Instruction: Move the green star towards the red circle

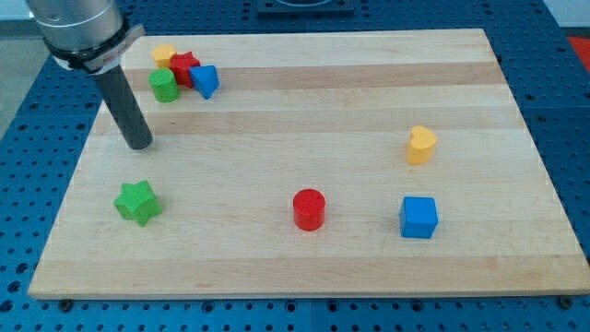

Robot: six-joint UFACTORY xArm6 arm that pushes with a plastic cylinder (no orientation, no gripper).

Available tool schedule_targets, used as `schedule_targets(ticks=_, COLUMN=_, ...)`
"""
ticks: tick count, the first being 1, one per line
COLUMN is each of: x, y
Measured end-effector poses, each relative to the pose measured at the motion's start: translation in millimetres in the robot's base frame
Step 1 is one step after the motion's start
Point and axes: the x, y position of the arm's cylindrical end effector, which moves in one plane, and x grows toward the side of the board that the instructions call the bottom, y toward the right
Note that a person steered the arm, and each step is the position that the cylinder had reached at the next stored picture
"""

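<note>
The green star lies on the wooden board near the view's lower left. The red circle, a short red cylinder, stands at the bottom middle, well to the right of the star. My tip rests on the board above the star, a short gap away and not touching it. The dark rod rises from the tip towards the view's top left.
A cluster at the top left holds a yellow block, a red star, a green cylinder and a blue block. A yellow heart and a blue cube sit at the right. The board's left edge is close to the star.
</note>
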Motion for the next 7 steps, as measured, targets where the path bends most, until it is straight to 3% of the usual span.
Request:
schedule_targets(ticks=1, x=46, y=-45)
schedule_targets(ticks=2, x=54, y=-53)
schedule_targets(ticks=3, x=106, y=-53)
schedule_targets(ticks=7, x=105, y=13)
